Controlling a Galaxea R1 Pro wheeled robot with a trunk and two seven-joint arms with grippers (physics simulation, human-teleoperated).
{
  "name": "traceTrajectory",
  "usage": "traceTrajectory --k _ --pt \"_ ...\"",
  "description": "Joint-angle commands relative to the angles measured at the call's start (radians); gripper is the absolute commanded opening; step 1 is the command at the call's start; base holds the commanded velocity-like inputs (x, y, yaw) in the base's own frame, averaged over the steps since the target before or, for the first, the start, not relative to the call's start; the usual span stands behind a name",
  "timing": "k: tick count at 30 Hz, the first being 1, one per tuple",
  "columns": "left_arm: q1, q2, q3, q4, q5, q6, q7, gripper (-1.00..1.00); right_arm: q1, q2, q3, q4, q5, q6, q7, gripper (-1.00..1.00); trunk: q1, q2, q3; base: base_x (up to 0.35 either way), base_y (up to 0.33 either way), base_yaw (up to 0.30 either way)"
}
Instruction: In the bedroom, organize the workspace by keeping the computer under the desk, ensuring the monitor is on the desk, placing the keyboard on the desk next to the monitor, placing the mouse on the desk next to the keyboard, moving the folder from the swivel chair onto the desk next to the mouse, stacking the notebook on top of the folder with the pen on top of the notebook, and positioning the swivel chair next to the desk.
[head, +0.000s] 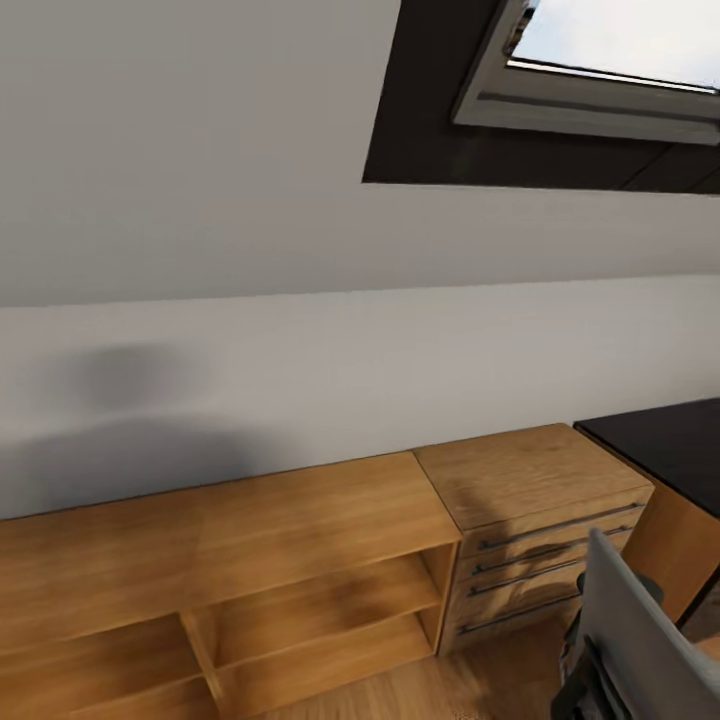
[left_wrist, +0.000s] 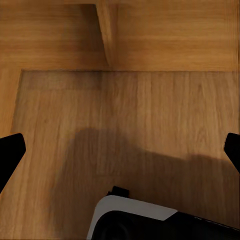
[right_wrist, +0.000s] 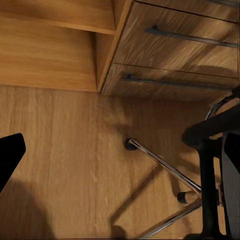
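The head camera looks at a plain white wall (head: 300, 380) under a sloping ceiling with a dark-framed skylight window (head: 590, 70) at the upper right. Against the wall stands a low open shelf unit of light brown wood (head: 230, 570), and just beside it on the right a small wooden drawer cabinet with dark bar handles (head: 540, 540). Right of the cabinet, the corner of a desk with a black top and wooden side (head: 665, 455) enters the view. In the lower right corner the grey backrest of the swivel chair (head: 630, 640) stands in front of the drawers, near the desk. The right wrist camera looks down on a wooden plank floor (right_wrist: 65, 150), the chair's chrome star base with small castors (right_wrist: 165, 165) and its black armrest (right_wrist: 215, 130), close to the drawer fronts. Two black fingertips (right_wrist: 9, 152) of the right gripper show at the frame edges, spread wide apart. The left wrist camera shows the left gripper (left_wrist: 120, 150) over bare floor, its two black fingertips (left_wrist: 10, 150) spread wide apart with nothing between them, and part of the robot's white and black body (left_wrist: 135, 220) beneath.
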Motion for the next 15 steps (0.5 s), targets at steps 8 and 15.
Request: traceTrajectory --k 8,15 --pt "0.0 0.001 -0.009 -0.002 0.003 -0.002 0.009 1.0 -0.001 0.001 0.009 0.001 -0.006 -0.003 -0.003 1.0 0.001 -0.002 -0.002 0.003 0.0 -0.3" --pt "0.0 0.002 -0.009 -0.002 0.004 -0.002 0.009 1.0 -0.001 0.001 0.009 0.002 -0.006 -0.003 -0.003 1.0 0.001 -0.002 -0.002 0.0 0.001 -0.3"
